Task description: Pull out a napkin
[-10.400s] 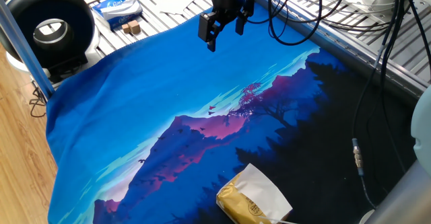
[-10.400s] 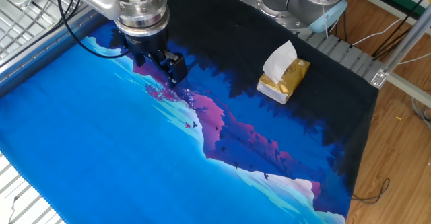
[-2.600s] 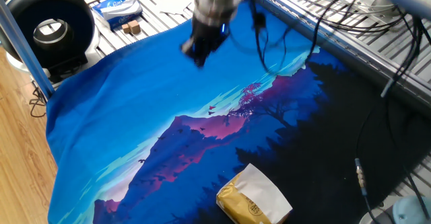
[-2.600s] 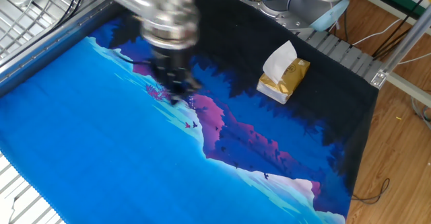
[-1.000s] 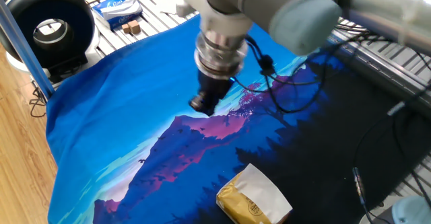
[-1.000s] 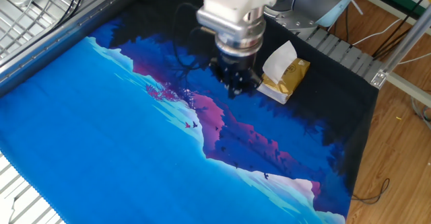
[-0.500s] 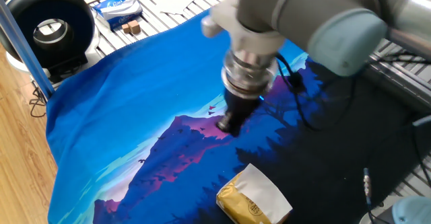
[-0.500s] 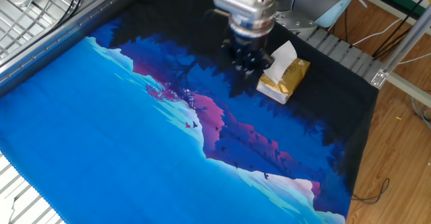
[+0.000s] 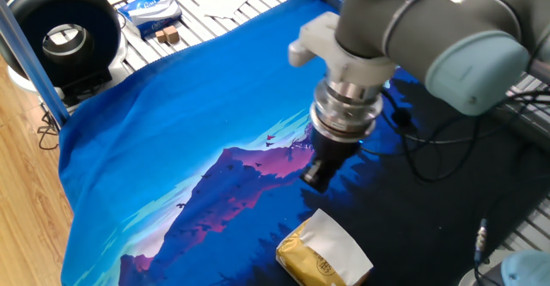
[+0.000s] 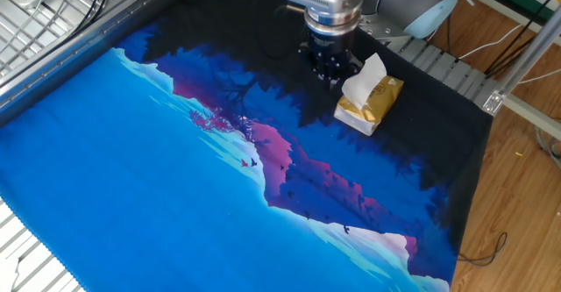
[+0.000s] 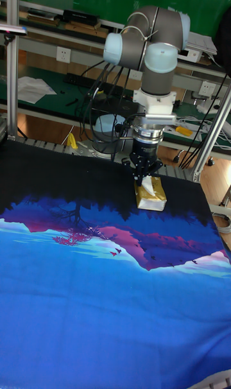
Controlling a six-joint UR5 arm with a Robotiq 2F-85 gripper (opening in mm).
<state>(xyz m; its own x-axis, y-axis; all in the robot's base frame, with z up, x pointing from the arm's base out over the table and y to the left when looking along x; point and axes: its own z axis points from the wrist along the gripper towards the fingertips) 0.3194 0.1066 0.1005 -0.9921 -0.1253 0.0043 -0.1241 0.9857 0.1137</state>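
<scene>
The napkin (image 10: 364, 75) is a white sheet that sticks up from the top of the gold-yellow tissue pack (image 10: 375, 104). The pack lies on the dark part of the printed cloth. In the one fixed view the napkin (image 9: 332, 240) and pack (image 9: 311, 264) sit at the bottom edge. My gripper (image 10: 331, 71) hangs just beside the napkin's upper edge, on the side away from the pack. It holds nothing and its fingers are nearly shut. In the tall fixed view the gripper (image 11: 143, 169) is right above the napkin (image 11: 148, 185), and I cannot tell whether they touch.
A blue mountain-print cloth (image 9: 172, 149) covers the table. A black round device (image 9: 64, 35), a blue-and-white packet (image 9: 148, 9) and small wooden blocks (image 9: 168, 35) lie past its far left corner. Cables (image 9: 430, 161) trail from the arm, and metal frame posts (image 10: 517, 73) stand at the table's edges.
The arm has swept from the far side of the cloth across to the tissue pack and now hovers by the napkin. The pack and napkin have not moved.
</scene>
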